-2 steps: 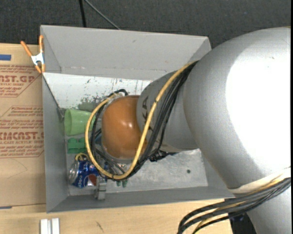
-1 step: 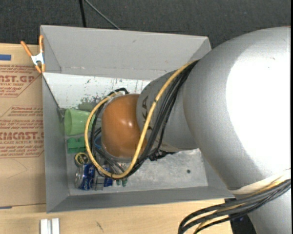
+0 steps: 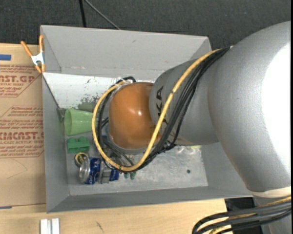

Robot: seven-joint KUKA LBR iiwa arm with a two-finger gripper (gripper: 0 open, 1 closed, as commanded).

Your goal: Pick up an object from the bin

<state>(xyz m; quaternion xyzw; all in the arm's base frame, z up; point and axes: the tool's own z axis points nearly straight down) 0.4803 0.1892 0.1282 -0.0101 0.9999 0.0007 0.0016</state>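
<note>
**Arm low over the bin's left half, gripper state unreadable**

From my console I see the arm's orange domed wrist cover (image 3: 129, 116), ringed by black and yellow cables (image 3: 98, 130), sitting low over the left half of the grey metal bin (image 3: 127, 48). The gripper (image 3: 118, 164) is mostly tucked under that cover, and I cannot tell whether it is spread or pressed together.

Nearest to it, in the bin's lower-left corner, lies a crumpled blue and silver piece (image 3: 91, 171), just beside the cover's lower rim. A small yellow-rimmed ring (image 3: 81, 158) sits next to it. Further up the left wall are a dark green plastic block (image 3: 77, 144) and a pale green plastic cup (image 3: 79, 122) lying on its side.
</note>
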